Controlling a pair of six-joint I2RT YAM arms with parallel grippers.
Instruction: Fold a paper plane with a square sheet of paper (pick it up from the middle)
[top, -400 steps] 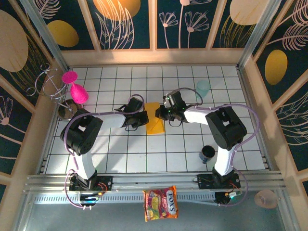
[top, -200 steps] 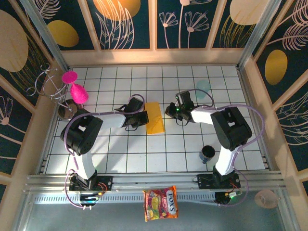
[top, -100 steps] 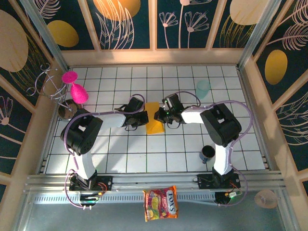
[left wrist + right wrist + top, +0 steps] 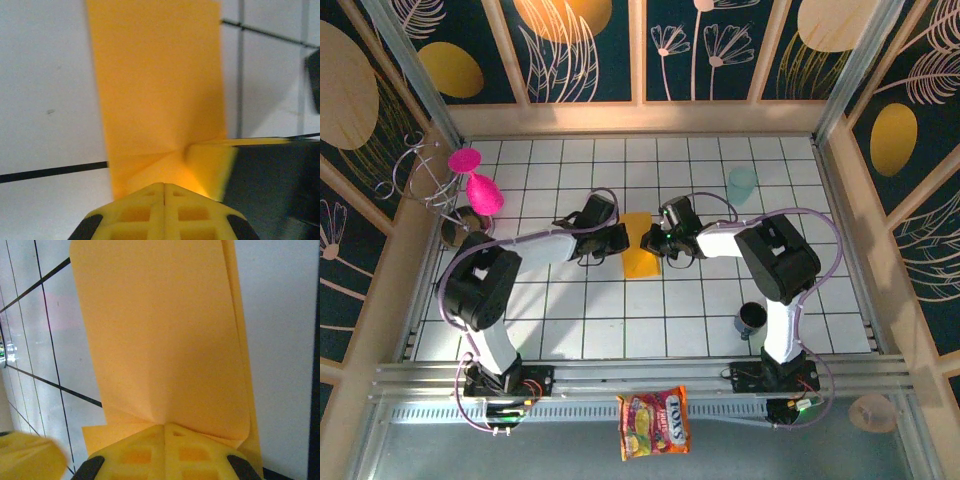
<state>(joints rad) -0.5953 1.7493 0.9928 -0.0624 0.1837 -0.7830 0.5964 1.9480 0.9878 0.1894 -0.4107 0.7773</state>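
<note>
- White-tiled surface [image 4: 570, 320] is enclosed by dark floral panels; at its near edge a red-and-yellow printed snack packet [image 4: 655, 422] lies untouched.
- Mid-surface, a thin orange-yellow square sheet of paper [image 4: 640, 262] lies flat between the arms, already folded into a narrow rectangle.
- Just over its left edge the left end effector [image 4: 617, 240] is lifting with jaws together; creases fan out from the fingertips [image 4: 140, 200].
- The right end effector [image 4: 653, 242], drawn well away a second ago, has been brought back onto the right edge, jaws together; the top layer bows up by it.
- Whether either one pinches a layer cannot be told.
- The return suggests the fold is being pressed or the next begun; most folds are judged still undone.
- Farther off, a translucent teal cup [image 4: 742, 183] stands well apart.
</note>
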